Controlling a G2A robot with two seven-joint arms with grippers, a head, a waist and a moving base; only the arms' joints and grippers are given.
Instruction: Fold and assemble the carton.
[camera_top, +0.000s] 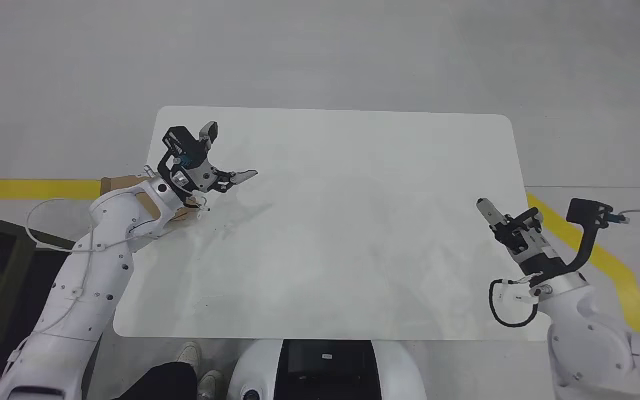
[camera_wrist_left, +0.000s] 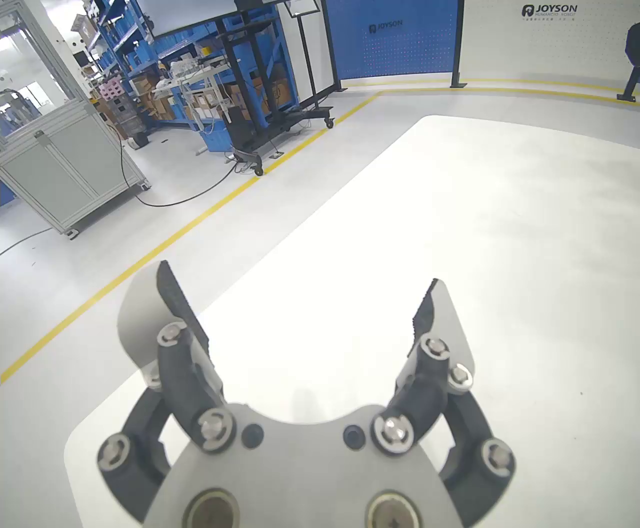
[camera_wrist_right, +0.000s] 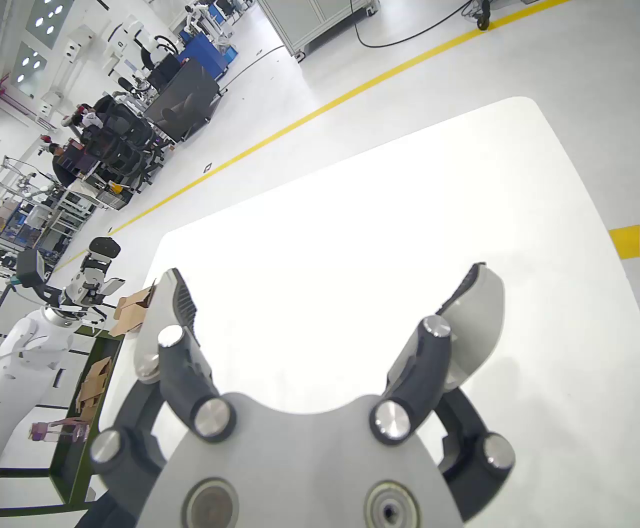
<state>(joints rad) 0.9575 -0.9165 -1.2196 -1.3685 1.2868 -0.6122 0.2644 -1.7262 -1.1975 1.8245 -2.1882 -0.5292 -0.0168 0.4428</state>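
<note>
Top view: we note the left gripper (camera_top: 233, 150) wide open and empty by the table's (camera_top: 400, 290) left edge, with the carton (camera_top: 122, 184), brown cardboard, under that arm just behind it and partly hidden; the right gripper (camera_top: 508, 210) sits well apart at the right edge. Left wrist view: the left gripper (camera_wrist_left: 299, 274) has its jaws spread, nothing between them. Right wrist view: the right gripper (camera_wrist_right: 326, 269) gapes empty, and the carton (camera_wrist_right: 131, 304) lies far off with flaps raised, any print too small to tell.
</note>
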